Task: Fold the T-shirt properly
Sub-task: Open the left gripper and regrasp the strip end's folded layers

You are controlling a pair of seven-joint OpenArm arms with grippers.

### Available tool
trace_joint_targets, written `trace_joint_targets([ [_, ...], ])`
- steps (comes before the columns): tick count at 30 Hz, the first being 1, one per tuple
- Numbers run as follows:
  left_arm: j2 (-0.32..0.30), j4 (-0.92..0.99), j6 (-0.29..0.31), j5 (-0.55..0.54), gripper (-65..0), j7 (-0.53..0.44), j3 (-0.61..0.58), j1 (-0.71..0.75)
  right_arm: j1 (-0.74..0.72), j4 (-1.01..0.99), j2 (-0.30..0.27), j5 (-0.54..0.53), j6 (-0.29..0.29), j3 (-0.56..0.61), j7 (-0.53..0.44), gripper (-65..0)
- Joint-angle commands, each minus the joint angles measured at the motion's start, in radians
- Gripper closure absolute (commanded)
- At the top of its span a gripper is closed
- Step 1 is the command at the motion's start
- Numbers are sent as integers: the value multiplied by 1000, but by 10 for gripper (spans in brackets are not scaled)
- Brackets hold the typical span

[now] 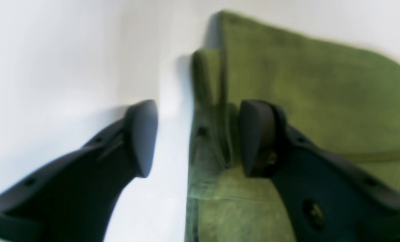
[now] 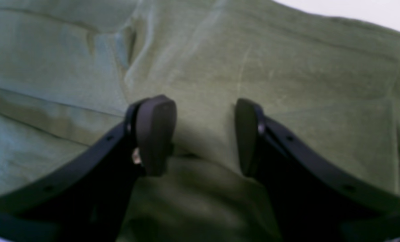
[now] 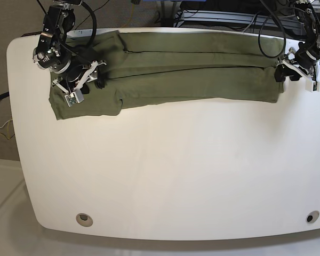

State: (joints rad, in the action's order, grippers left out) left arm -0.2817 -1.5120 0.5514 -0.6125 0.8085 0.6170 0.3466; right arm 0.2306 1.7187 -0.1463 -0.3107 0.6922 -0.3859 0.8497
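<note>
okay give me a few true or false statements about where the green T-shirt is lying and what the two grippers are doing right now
1. The T-shirt lies as a long band along the far edge of the table. True.
2. The left gripper is clamped shut on the cloth. False: its jaws are apart, straddling the shirt's edge.
3. The right gripper hangs over bare table. False: it is over the cloth, jaws open.
4. The near half of the table carries no cloth. True.

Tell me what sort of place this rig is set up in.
Probably a lab or workshop robot bench: a bare white table with rounded corners, black cables behind its far edge, and only an olive T-shirt laid out.
</note>
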Motion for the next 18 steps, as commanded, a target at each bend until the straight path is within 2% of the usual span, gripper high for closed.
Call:
trace_joint_targets([
  [1,-17,-20,9,-22,-267,-25,-2,-4,-7,14,-10,-7,6,-3,-15,-308],
  [5,-17,-45,-5,-10,-238,-17,-39,4,-6,11,-10,-6,6,-1,-14,-309],
  [13,-23,-67,-19,-7,-316,-19,-83,13,-7,10,-9,-5,6,-1,-12,-308],
  [15,-17,-68,-13,-11,-292,-31,-95,26,-5,10,-9,-4,6,-7,-4,-311],
  [18,-14,-73,-11,-15,-191,-40,-92,30,-5,12,-8,-4,6,-8,-5,-307],
])
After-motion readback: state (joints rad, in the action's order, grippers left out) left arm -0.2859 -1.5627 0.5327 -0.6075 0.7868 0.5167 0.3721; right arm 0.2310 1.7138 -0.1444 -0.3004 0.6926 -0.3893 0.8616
